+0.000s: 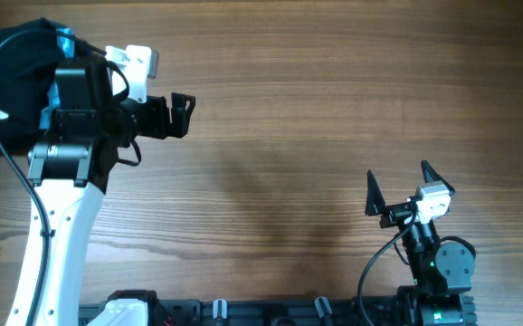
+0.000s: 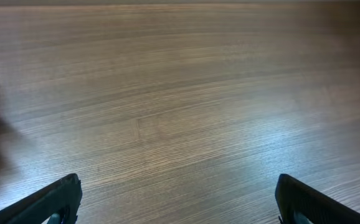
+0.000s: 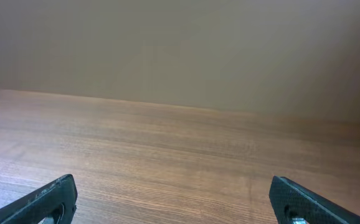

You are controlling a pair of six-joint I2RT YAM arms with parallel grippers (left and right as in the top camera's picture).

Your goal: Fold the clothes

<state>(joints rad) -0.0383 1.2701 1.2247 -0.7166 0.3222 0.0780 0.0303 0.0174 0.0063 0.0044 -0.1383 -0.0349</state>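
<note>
The shirt (image 1: 4,81) lies bunched at ten o'clock on the table (image 1: 289,91), and the left gripper (image 1: 187,113) beside it and the right gripper (image 1: 398,174) at five o'clock hang spread and empty, probably because folding hasn't begun.

I see the clothes (image 1: 17,72) at the table's (image 1: 334,91) far-left corner, partly under my left arm. Left gripper (image 1: 187,115) lies just right of them. Right gripper (image 1: 398,172) sits near-right, well apart.
</note>
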